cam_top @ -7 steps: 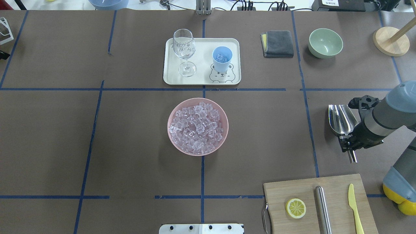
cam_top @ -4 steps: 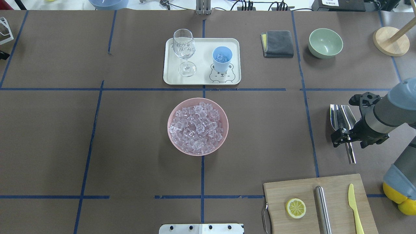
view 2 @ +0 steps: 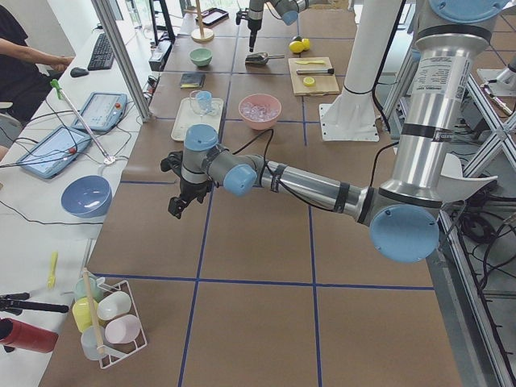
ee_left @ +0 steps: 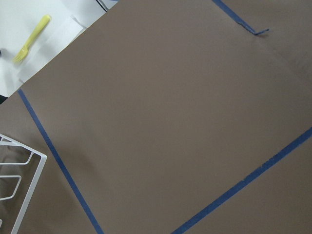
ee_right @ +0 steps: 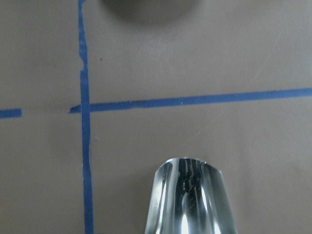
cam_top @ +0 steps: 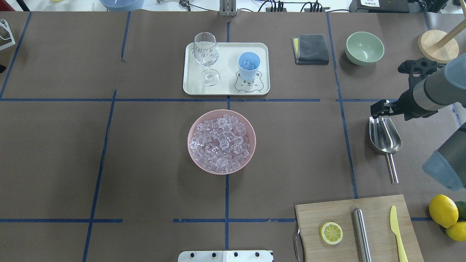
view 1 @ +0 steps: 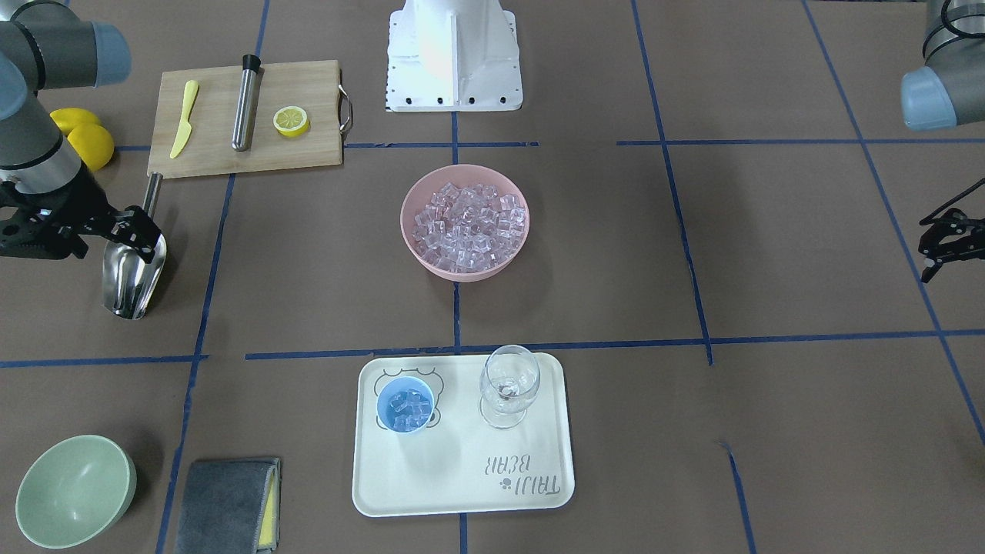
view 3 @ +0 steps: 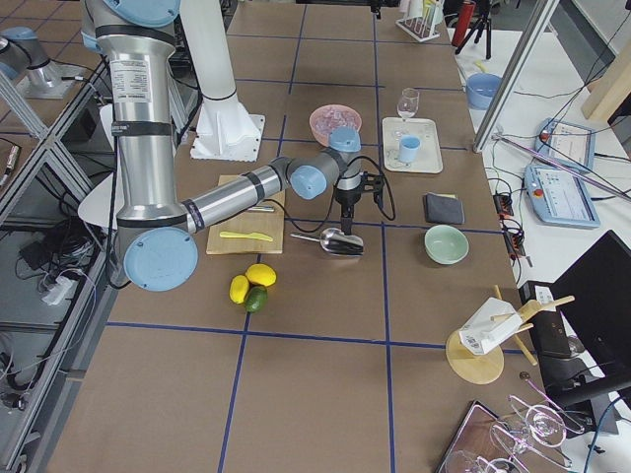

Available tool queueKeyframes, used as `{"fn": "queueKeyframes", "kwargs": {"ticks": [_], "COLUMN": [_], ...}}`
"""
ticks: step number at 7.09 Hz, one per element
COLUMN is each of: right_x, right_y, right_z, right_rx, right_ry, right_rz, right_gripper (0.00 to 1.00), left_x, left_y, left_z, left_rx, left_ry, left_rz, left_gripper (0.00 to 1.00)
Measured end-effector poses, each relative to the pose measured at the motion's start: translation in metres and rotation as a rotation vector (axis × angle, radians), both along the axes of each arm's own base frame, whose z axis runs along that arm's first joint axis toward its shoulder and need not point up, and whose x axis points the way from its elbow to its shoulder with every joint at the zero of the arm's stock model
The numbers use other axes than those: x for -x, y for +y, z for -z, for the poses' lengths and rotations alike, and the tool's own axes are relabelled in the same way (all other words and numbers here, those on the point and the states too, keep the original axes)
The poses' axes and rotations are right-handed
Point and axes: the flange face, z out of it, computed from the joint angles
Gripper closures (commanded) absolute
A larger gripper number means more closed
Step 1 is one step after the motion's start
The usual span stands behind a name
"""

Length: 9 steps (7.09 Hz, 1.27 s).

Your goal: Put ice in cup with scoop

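The steel scoop lies on the table at the right, handle toward me; its mouth shows in the right wrist view. My right gripper hovers just beyond the scoop's mouth, open and empty; it also shows in the front view. The light-blue cup stands on the white tray with a few ice cubes in it. More ice fills a pink bowl at the centre. My left gripper is far to the left over bare table, open and empty.
A wine glass stands on the tray beside the cup. A cutting board with lemon slice, steel cylinder and yellow knife lies near the scoop's handle. A green bowl, a grey cloth, a wooden stand and lemons are at the right.
My right gripper let go of the scoop's handle and moved away toward the table's far side. The scoop now lies flat on the table.
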Motion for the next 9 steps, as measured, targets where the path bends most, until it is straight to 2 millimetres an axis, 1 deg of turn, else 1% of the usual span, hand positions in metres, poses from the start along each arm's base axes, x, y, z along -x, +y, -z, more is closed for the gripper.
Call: {"fn": "queueKeyframes", "kwargs": {"ticks": [1,2,3,4,5,7,8,9], "right_x": [-0.025,-0.055,-0.089,-0.12,-0.145,-0.19,-0.215,-0.234], "right_y": [-0.012,-0.021,-0.025,-0.023,-0.015,-0.005,-0.001,0.002], "right_z": [0.003,0.001,-0.008,-0.024,-0.044,-0.09,-0.12,-0.143], "right_rx": [-0.032,-0.065,-0.089,-0.117,-0.131,-0.101,-0.117,-0.138], "right_ry": [-0.003,-0.01,-0.014,-0.007,-0.006,-0.079,-0.087,-0.085], "right_rz": [0.0,0.038,0.091,0.149,0.195,0.232,0.267,0.294], "right_gripper": [0.0,0.0,0.0,0.0,0.0,0.0,0.0,0.0], "left_x": [0.003,0.009,0.023,0.044,0.071,0.123,0.144,0.153], "left_y": [0.003,0.005,0.008,0.015,0.028,0.053,0.062,0.069], "left_z": [-0.008,-0.015,-0.021,-0.032,-0.053,-0.09,-0.099,-0.105], "left_rx": [0.062,0.136,0.203,0.259,0.327,0.483,0.563,0.622], "left_ry": [-0.016,-0.017,0.016,0.053,0.068,0.073,0.097,0.136], "left_rz": [0.002,0.006,0.015,0.033,0.063,0.111,0.141,0.158], "left_gripper": [0.0,0.0,0.0,0.0,0.0,0.0,0.0,0.0]}}
